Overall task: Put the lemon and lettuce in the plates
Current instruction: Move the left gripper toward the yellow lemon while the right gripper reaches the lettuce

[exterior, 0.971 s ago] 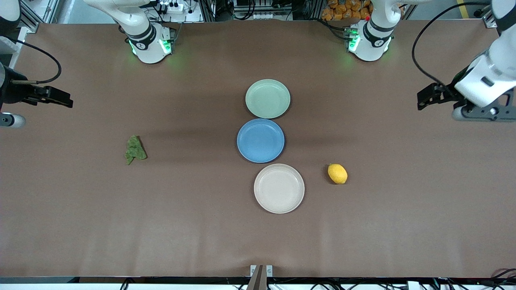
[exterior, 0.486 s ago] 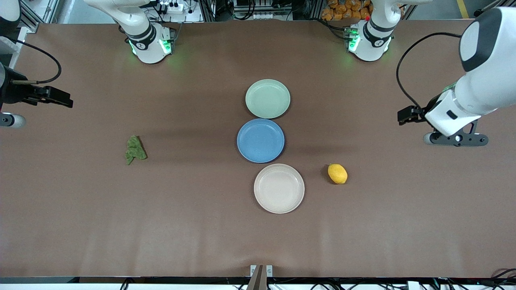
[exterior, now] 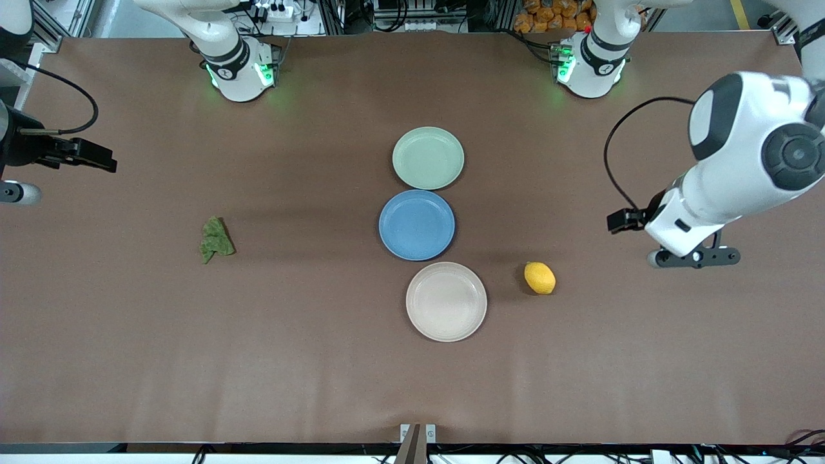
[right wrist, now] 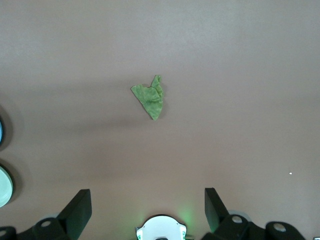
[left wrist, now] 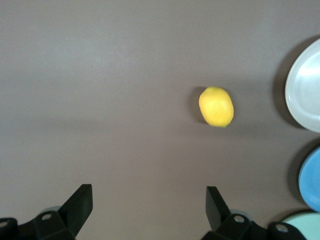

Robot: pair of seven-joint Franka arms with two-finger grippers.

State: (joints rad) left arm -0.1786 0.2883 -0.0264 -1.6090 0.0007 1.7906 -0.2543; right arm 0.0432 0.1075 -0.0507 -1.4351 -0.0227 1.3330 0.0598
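The yellow lemon (exterior: 539, 278) lies on the brown table beside the beige plate (exterior: 446, 301), toward the left arm's end. The dark-green lettuce (exterior: 216, 239) lies toward the right arm's end. The mint plate (exterior: 428, 158) is farthest from the front camera. My left gripper (exterior: 693, 258) hangs open and empty over bare table, apart from the lemon. Its wrist view shows the lemon (left wrist: 216, 106) ahead of the gripper (left wrist: 148, 200). My right gripper (exterior: 16, 192) waits open at the table's end. Its wrist view shows the lettuce (right wrist: 150, 97) ahead of the gripper (right wrist: 146, 202).
A blue plate (exterior: 417, 225) lies between the mint and beige plates, the three in a row at the table's middle. The arm bases (exterior: 242, 71) stand along the edge farthest from the front camera. Bare table surrounds the lemon and the lettuce.
My left arm has swung in from the table's end toward the lemon, its gripper now closer to it. The right arm, lemon, lettuce and plates have not moved.
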